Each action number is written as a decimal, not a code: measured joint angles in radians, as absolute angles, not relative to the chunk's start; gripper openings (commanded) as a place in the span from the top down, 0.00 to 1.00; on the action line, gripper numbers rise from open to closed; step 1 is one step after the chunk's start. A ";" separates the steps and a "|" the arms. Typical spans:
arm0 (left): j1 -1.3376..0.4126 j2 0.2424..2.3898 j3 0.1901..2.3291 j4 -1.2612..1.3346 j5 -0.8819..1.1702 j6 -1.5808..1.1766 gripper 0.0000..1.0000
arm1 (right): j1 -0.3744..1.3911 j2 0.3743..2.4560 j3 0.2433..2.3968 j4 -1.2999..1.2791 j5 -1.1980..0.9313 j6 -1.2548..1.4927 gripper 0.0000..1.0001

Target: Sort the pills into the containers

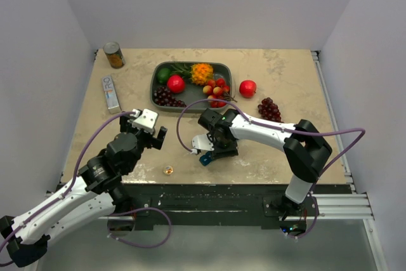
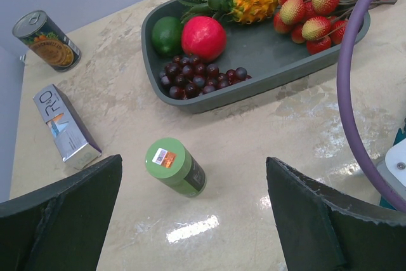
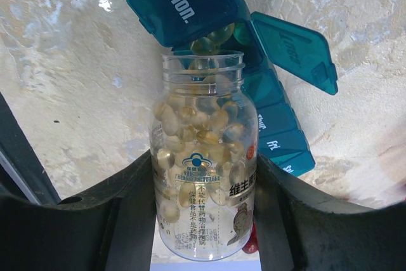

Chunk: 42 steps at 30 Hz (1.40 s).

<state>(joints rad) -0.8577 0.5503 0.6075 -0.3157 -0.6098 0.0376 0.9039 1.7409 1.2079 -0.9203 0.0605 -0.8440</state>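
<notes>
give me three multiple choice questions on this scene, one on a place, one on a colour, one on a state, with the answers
1. Where is the green bottle?
A. on the table, outside the tray
B. inside the tray
C. on a shelf

2. What colour is the organiser?
A. white
B. red
C. teal

3. What is the right end effector doing?
A. open and empty
B. gripping the pill bottle
C. gripping a spoon

Answers:
1 A, the left wrist view shows it on bare table in front of the tray.
2 C, its lids and body are teal in the right wrist view.
3 B, a finger presses on each side of the pill bottle.
</notes>
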 measured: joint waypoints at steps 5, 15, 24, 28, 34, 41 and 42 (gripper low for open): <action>-0.858 0.551 0.607 -0.316 -0.610 0.038 0.01 | 0.895 1.741 1.208 -0.918 0.036 -0.836 1.00; -0.858 0.552 0.607 -0.316 -0.610 0.038 0.01 | 0.852 1.741 1.208 -0.905 -0.011 -0.826 1.00; -0.858 0.554 0.607 -0.316 -0.610 0.037 0.01 | 0.824 1.739 1.208 -0.892 -0.050 -0.822 1.00; -0.858 0.558 0.607 -0.316 -0.609 0.038 0.01 | 0.816 1.738 1.208 -0.885 -0.066 -0.822 1.00; -0.857 0.558 0.607 -0.316 -0.609 0.038 0.01 | 0.799 1.726 1.193 -0.863 -0.089 -0.822 1.00; -0.857 0.564 0.607 -0.316 -0.609 0.037 0.01 | 0.771 1.716 1.177 -0.840 -0.123 -0.820 1.00; -0.857 0.564 0.607 -0.316 -0.609 0.037 0.01 | 0.768 1.715 1.175 -0.838 -0.125 -0.820 1.00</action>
<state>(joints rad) -0.8574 0.5636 0.6075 -0.3161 -0.6090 0.0372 0.7677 1.7149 1.1748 -0.8375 -0.1253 -0.8196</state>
